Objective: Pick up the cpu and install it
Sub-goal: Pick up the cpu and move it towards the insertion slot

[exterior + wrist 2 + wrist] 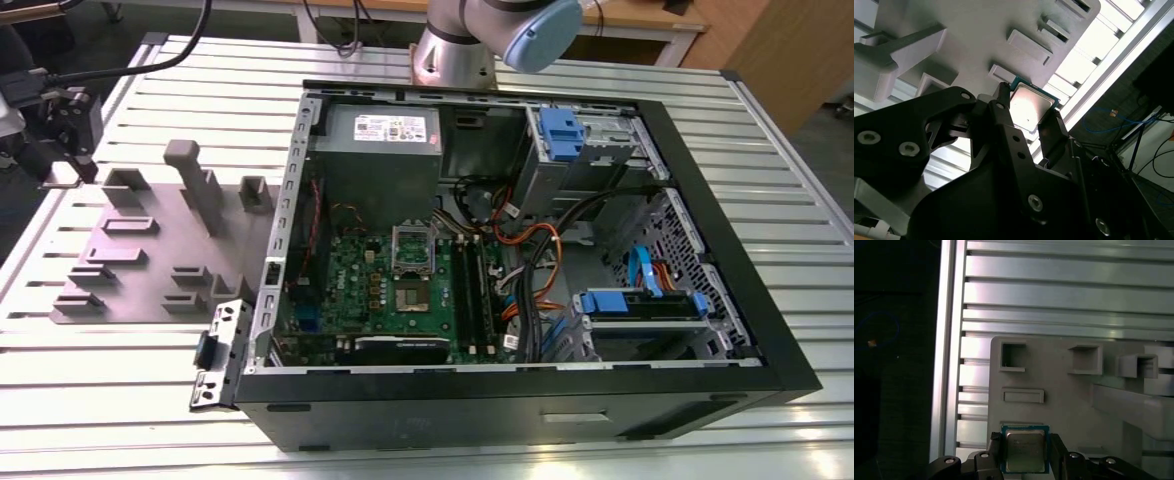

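Gripper point(1026, 452) above grey tray point(1074, 405) | cpu point(1025, 455) lies flat, directly between fingers | fingers appear pinched on its opposite edges

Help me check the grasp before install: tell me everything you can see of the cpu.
The cpu is a small, thin square chip with a silvery-grey metal lid on top, ringed by a blue-green board edge. It sits flat between the fingers of the gripper, which close on two opposite edges in both wrist views. It is over the edge of the grey holder plate, lid towards the cameras. Its underside does not touch the plate.
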### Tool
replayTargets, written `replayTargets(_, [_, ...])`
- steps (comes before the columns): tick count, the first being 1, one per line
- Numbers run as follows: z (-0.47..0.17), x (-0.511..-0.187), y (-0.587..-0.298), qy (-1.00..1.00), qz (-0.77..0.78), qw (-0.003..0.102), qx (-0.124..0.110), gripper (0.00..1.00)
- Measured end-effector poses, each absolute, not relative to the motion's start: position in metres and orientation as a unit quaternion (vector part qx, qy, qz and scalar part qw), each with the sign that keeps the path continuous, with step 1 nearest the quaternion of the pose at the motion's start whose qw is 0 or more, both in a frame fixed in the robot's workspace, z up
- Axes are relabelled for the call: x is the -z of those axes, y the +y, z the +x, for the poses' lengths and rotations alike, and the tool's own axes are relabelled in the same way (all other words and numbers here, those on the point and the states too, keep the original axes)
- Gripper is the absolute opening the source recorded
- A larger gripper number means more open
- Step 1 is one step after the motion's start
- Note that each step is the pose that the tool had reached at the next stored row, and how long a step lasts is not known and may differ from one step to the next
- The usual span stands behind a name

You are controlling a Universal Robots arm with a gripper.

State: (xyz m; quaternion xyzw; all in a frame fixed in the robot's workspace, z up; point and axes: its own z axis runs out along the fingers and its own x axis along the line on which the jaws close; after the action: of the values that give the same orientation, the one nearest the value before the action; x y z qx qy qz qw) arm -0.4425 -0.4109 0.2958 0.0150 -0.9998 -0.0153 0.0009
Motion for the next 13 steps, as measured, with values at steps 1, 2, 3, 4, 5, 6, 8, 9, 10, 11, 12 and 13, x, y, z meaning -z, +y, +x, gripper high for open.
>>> replayTargets(1, [-0.4425,-0.296,-0.4109,-1.0,0.015,0.001,0.015,0.47])
replayTargets(2, [-0.4425,-0.2962,-0.4109,-1.0,0.015,0.001,0.015,0.47])
replayTargets(3, [-0.4425,-0.2964,-0.4109,-1.0,0.015,0.001,0.015,0.47])
replayTargets(4, [-0.4425,-0.2965,-0.4109,-1.0,0.015,0.001,0.015,0.47])
replayTargets(5, [-0.4425,-0.2968,-0.4109,-1.0,0.015,0.001,0.015,0.47])
replayTargets(6, [-0.4425,-0.2973,-0.411,-1.0,0.015,0.001,0.015,0.47])
replayTargets(8, [-0.4425,-0.2976,-0.4109,-1.0,0.015,0.001,0.015,0.47])
replayTargets(9, [-0.4425,-0.2978,-0.4109,-1.0,0.015,0.001,0.015,0.47])
replayTargets(10, [-0.4425,-0.298,-0.4109,-1.0,0.015,0.001,0.015,0.47])
replayTargets(11, [-0.4425,-0.2991,-0.4109,-1.0,0.015,0.001,0.015,0.47])
replayTargets(12, [-0.4425,-0.3005,-0.411,-1.0,0.015,0.001,0.015,0.47])
replayTargets(13, [-0.4425,-0.3006,-0.4109,-1.0,0.015,0.001,0.015,0.47])
